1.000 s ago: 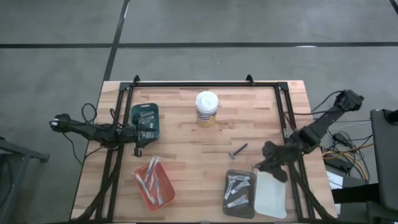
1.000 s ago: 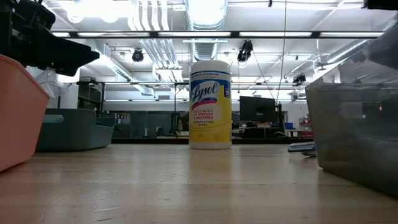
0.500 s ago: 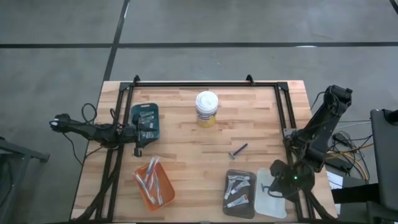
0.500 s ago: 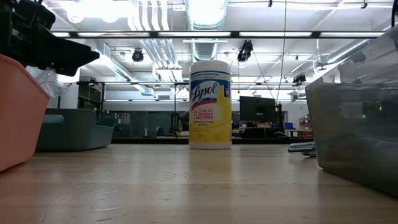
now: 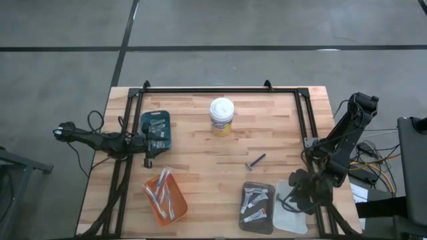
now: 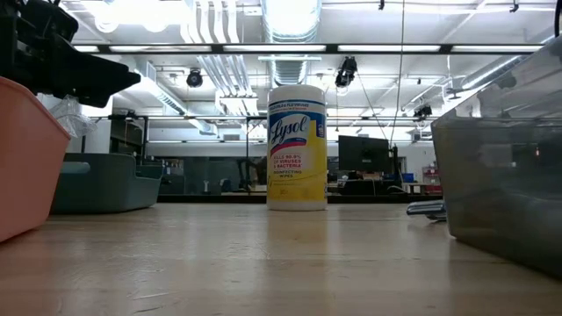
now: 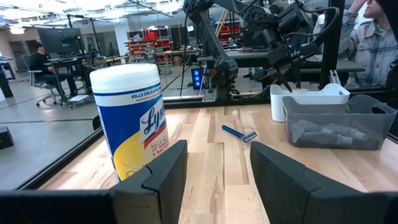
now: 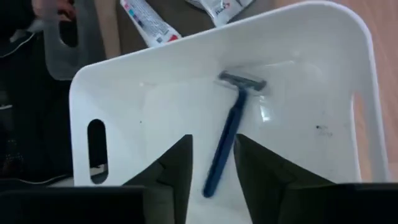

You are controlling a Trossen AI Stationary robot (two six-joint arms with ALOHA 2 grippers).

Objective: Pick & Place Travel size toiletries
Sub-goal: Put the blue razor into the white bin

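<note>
A blue-handled razor (image 8: 231,134) lies flat on the floor of the white tray (image 8: 298,155). My right gripper (image 8: 211,171) hovers open above it, a finger on either side of the handle's end, touching nothing; in the high view it is over the white tray (image 5: 293,221). A second razor (image 5: 256,161) lies on the bare table, also seen as the razor (image 7: 239,133). Silvery tubes (image 5: 255,203) lie in the grey tray. My left gripper (image 7: 217,180) waits open at the table's left, over the teal tray (image 5: 155,130).
A white-lidded wipes tub (image 5: 221,117) stands near the table's far middle. An orange tray (image 5: 165,197) with slim toothbrushes sits near the left front. The teal tray holds small items. A black frame (image 5: 207,90) runs around the table. Bare wood lies between the trays.
My right gripper has swung toward the table's near edge, from beside the far end of the grey tray to above the white tray. In the last half second it has hardly shifted. The razor on the bare table has stayed put.
</note>
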